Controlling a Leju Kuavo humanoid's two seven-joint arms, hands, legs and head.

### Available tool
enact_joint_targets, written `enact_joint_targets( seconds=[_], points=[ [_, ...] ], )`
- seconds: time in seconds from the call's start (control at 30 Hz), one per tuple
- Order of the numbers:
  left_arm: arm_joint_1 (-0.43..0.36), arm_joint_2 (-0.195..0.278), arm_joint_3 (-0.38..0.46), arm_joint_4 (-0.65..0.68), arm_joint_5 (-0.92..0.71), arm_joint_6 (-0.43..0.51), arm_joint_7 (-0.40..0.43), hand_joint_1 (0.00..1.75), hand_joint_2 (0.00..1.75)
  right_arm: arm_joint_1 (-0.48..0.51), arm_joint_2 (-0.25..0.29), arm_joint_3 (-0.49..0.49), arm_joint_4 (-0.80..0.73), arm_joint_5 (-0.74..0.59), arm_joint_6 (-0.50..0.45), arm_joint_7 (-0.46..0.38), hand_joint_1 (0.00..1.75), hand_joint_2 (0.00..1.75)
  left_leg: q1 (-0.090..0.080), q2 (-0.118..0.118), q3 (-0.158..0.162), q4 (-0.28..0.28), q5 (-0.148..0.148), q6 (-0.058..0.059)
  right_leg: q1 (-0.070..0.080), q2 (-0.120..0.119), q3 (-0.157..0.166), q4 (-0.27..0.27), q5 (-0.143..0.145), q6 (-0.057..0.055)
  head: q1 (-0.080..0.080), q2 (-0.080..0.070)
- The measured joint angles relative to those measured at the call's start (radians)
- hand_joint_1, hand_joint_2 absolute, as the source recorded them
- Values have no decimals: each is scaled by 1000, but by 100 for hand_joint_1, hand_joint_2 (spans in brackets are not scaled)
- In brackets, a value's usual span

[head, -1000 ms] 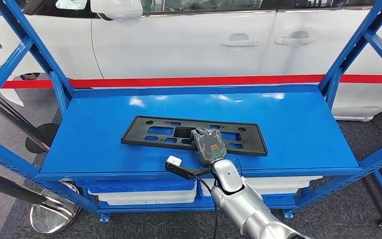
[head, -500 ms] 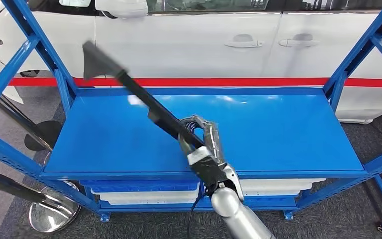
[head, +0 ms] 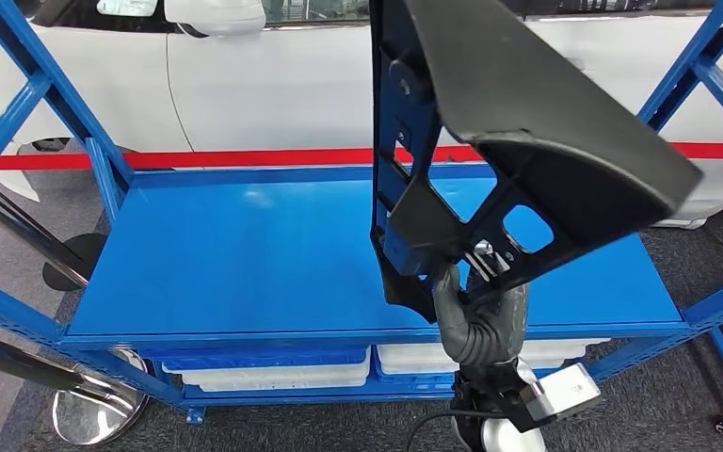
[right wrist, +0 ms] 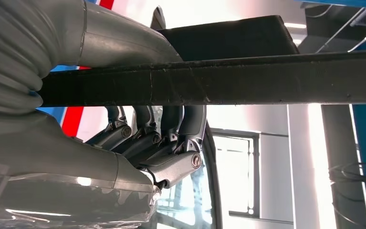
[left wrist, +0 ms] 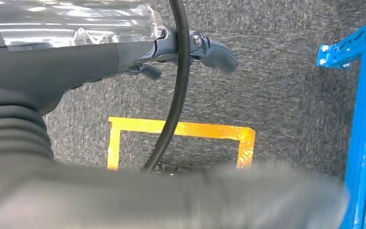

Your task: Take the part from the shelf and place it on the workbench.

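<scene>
The black plastic part, a long frame with cut-outs, is off the blue shelf and stands on end close in front of my head camera. My right hand grips its lower end above the shelf's front edge. In the right wrist view the part runs as a dark bar across the picture, with the thumb on one side and the fingers curled around the other. My left hand hangs over the floor with nothing in it and its fingers loosely apart.
A white car behind a red barrier belt stands right behind the shelf. Blue uprights frame both ends. White bins sit on the lower level. A chrome post base is at lower left. Yellow floor tape lies below my left hand.
The part lay flat on the shelf under my right hand; it was lifted at a tilt and now stands raised on end near the camera, and the wrist has turned over.
</scene>
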Motion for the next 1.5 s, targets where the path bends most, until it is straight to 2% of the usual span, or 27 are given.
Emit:
enact_joint_targets(
  seconds=[0.07, 0.17, 0.23, 0.3, 0.33, 0.4, 0.5, 0.57, 0.6, 0.63, 0.67, 0.73, 0.8, 0.87, 0.9, 0.93, 0.97, 1.07, 1.13, 1.23, 1.27, 1.3, 1.37, 1.4, 1.43, 1.47, 1.5],
  points=[
    [-1, -2, 6, 0, 8, 6, 2, 0, 175, 22, -2, -6, -11, -2, 0, -4, 175, 175, -7, -2, 16, -31, -1, 8, 1, 0, -1, 0, -1, 9, 0, 0],
    [1, -9, 22, 0, 23, 16, 10, 0, 175, 75, -2, -19, -16, 1, -5, -7, 175, 175, -2, -3, 23, -47, 6, 26, -1, -2, -1, 11, -14, 25, 0, 0],
    [1, -16, 32, 0, 30, 25, 17, 0, 175, 122, -2, -27, -15, 16, -7, -16, 175, 175, 1, -2, 27, -56, 11, 38, -3, -2, -38, 92, -64, 32, 0, 0],
    [2, -21, 43, 0, 36, 30, 21, 0, 175, 177, -3, -33, -10, 26, 8, -38, 175, 175, 0, -2, 26, -55, 10, 44, -4, -2, -102, 217, -121, 37, 0, 0],
    [2, -24, 48, 0, 38, 29, 23, 0, 175, 202, -3, -36, -7, 26, 20, -51, 175, 175, 0, -2, 26, -54, 10, 45, -5, -2, -124, 261, -134, 39, 0, 0],
    [3, -26, 54, 0, 42, 28, 24, 0, 175, 231, -4, -40, -4, 23, 37, -66, 175, 175, -1, -2, 26, -52, 11, 45, -6, -2, -142, 291, -137, 40, 0, 0],
    [3, -27, 55, 0, 42, 27, 24, 0, 175, 236, -4, -41, -3, 22, 40, -69, 175, 175, -1, -2, 26, -52, 11, 45, -7, -2, -142, 290, -134, 41, 0, 0],
    [4, -29, 58, 0, 44, 24, 24, 0, 175, 248, -4, -43, -1, 17, 49, -76, 175, 175, -1, -2, 26, -50, 10, 45, -8, -2, -132, 269, -117, 41, 0, 0],
    [4, -31, 60, 0, 46, 22, 23, 0, 175, 259, -4, -45, 1, 12, 59, -83, 175, 175, -1, -3, 26, -48, 9, 44, -9, -2, -118, 238, -96, 40, 0, 0],
    [5, -34, 65, 0, 49, 19, 23, 0, 175, 276, -4, -49, 3, 6, 71, -92, 175, 175, -1, -3, 25, -44, 6, 40, -10, -2, -85, 170, -66, 38, 0, 0],
    [5, -37, 72, 0, 51, 17, 23, 0, 175, 300, -3, -54, 7, -1, 87, -105, 175, 175, -3, -4, 24, -40, 5, 31, -9, -2, -54, 101, -31, 31, 0, 0],
    [6, -42, 84, 0, 51, 15, 26, 0, 175, 335, 0, -61, 10, -5, 108, -124, 175, 175, -3, -3, 18, -23, -12, 10, -9, -3, -16, 6, 12, 11, 0, 0],
    [7, -44, 89, 0, 49, 15, 31, 0, 175, 351, 5, -64, 11, 4, 118, -138, 175, 175, -1, -1, -6, 46, -73, -4, -11, -5, -25, -1, 28, -5, 0, 0],
    [7, -44, 93, 0, 48, 16, 36, 0, 175, 359, 9, -65, 12, 16, 122, -144, 175, 175, 0, -1, -45, 167, -153, -10, -9, -8, -39, 0, 38, -10, 0, 0],
    [8, -44, 96, 0, 46, 16, 38, 0, 175, 362, 10, -65, 14, 22, 124, -144, 175, 175, 0, -1, -56, 213, -176, -12, -9, -9, -48, 2, 43, -10, 0, 0],
    [8, -44, 97, 0, 44, 17, 40, 0, 175, 365, 10, -66, 15, 29, 126, -145, 175, 175, 0, -1, -49, 225, -181, -13, -9, -9, -58, 4, 49, -9, 0, 0],
    [9, -44, 98, 0, 42, 17, 41, 0, 175, 368, 10, -66, 16, 36, 128, -145, 175, 175, 0, -1, -23, 199, -168, -12, -8, -9, -67, 7, 55, -8, 0, 0],
    [6, -42, 99, -2, 33, 14, 42, 0, 175, 373, 14, -67, 16, 48, 133, -148, 175, 175, -3, -1, 110, -10, -102, 0, -7, -9, -85, 11, 75, 3, 0, 0],
    [4, -41, 100, -4, 30, 11, 41, 0, 175, 375, 16, -67, 16, 50, 136, -151, 175, 175, -10, -2, 141, -71, -87, 11, -7, -10, -88, 10, 88, 16, 0, 0],
    [8, -39, 100, -6, 29, 9, 40, 0, 175, 378, 17, -67, 16, 50, 142, -154, 175, 175, -11, 1, 128, -75, -58, 28, -10, -8, -90, 6, 96, 35, 0, 0],
    [8, -39, 100, -6, 28, 8, 40, 0, 175, 380, 17, -67, 16, 49, 143, -156, 175, 175, -9, 3, 120, -78, -46, 36, -11, -6, -97, 22, 71, 40, 0, 0],
    [8, -39, 101, -7, 26, 7, 39, 0, 175, 384, 17, -67, 16, 47, 143, -161, 175, 175, -6, 7, 108, -80, -33, 42, -11, -4, -110, 57, 28, 45, 0, 0],
    [8, -39, 101, -8, 20, 5, 38, 0, 175, 394, 16, -67, 17, 42, 141, -173, 175, 175, -7, 10, 81, -79, -14, 51, -13, -4, -139, 176, -77, 53, 0, 0],
    [8, -39, 101, -9, 18, 5, 38, 0, 175, 399, 15, -67, 18, 40, 138, -179, 175, 175, -8, 12, 68, -77, -5, 51, -13, -4, -147, 233, -107, 56, 0, 0],
    [9, -39, 101, -9, 17, 5, 38, 0, 175, 404, 15, -67, 20, 39, 134, -183, 175, 175, -8, 12, 54, -75, 4, 50, -13, -4, -143, 267, -112, 58, 0, 0],
    [9, -39, 101, -9, 15, 5, 38, 0, 175, 407, 14, -67, 22, 38, 130, -186, 175, 175, -8, 13, 40, -70, 12, 48, -13, -4, -123, 267, -96, 58, 0, 0],
    [9, -39, 101, -9, 14, 5, 38, 0, 175, 409, 13, -67, 23, 38, 128, -187, 175, 175, -8, 13, 27, -65, 18, 45, -13, -4, -85, 232, -70, 57, 0, 0]
  ],
)
